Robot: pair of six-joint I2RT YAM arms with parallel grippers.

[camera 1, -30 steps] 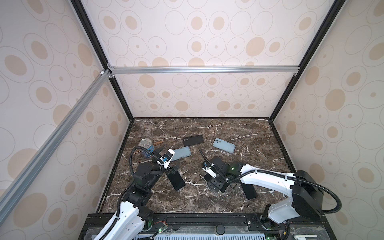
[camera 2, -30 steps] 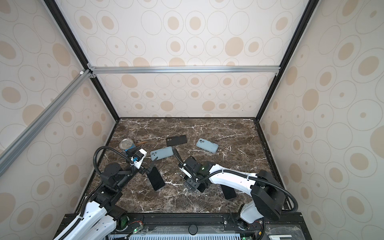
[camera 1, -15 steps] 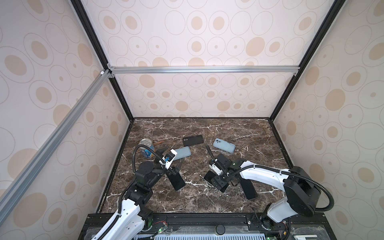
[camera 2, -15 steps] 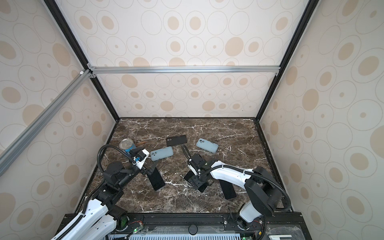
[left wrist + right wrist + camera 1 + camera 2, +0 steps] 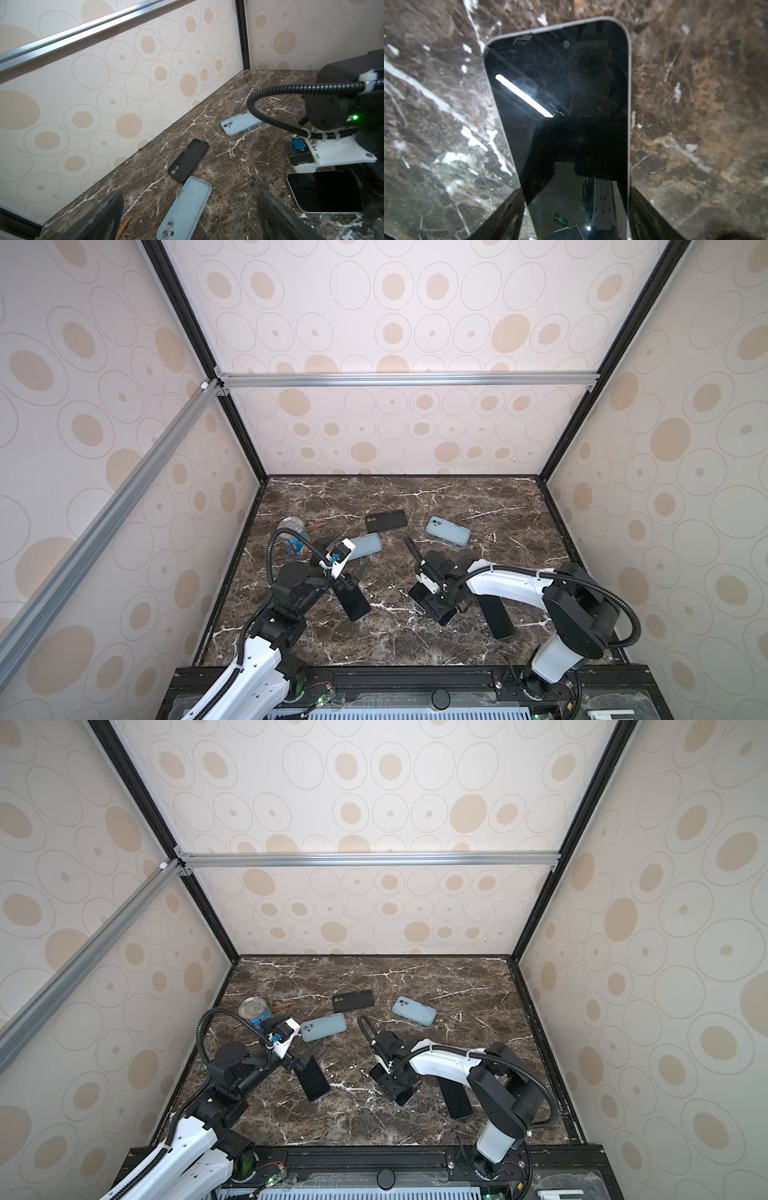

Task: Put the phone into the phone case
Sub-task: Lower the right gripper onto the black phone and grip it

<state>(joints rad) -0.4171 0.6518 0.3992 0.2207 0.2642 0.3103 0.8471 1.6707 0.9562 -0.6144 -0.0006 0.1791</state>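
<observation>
Right gripper [image 5: 576, 190] straddled the phone [image 5: 560, 104] flat on the desk [image 5: 695, 104], fingers [image 5: 508, 212] at both long edges; couldn't tell if clamped. Left gripper [image 5: 190, 194] was wide open, empty.

— Where do the phones lie?
— All three are toward the front of the marble tabletop [image 5: 415, 643]. The left phone [image 5: 356, 602] sits partly under the left arm [image 5: 291, 597]. The middle phone [image 5: 560, 104] lies flat between the fingers of the right gripper [image 5: 576, 199]. The right phone [image 5: 497, 617] is partly under the right arm [image 5: 511, 585].
— And the cases?
— Behind them. The near case [image 5: 366, 545] lies left of middle, the rear case [image 5: 386, 521] just behind it, and the right-hand case [image 5: 448, 531] off to the right. The can [image 5: 293, 537] stands far left, with a pencil [image 5: 316, 526] just beside it.
</observation>
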